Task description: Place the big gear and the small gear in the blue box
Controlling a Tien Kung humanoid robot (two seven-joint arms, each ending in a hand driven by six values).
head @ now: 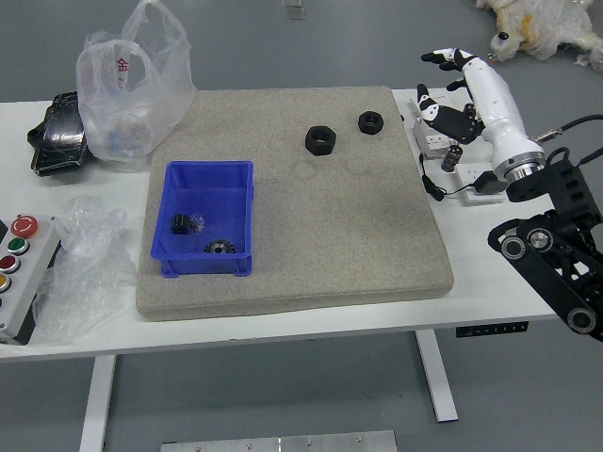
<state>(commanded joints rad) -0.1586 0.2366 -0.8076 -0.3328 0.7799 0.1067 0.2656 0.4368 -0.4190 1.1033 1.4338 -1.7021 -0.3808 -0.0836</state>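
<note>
Honestly, the right hand (497, 105), fingers (451, 121) spread and empty, could topple that black cylinder (452, 158) by sweeping too low.

The grey mat (349, 235) lies open right of the blue box (249, 221) (bar two black rings (320, 132) toward the back).

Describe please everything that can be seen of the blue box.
The blue box is open-topped and looks like plastic, with two stubs low on its near side. It sits upright on the left part of the mat. A dark gear lies in its near right area, a dark piece farther left. The right hand is away from it.
</note>
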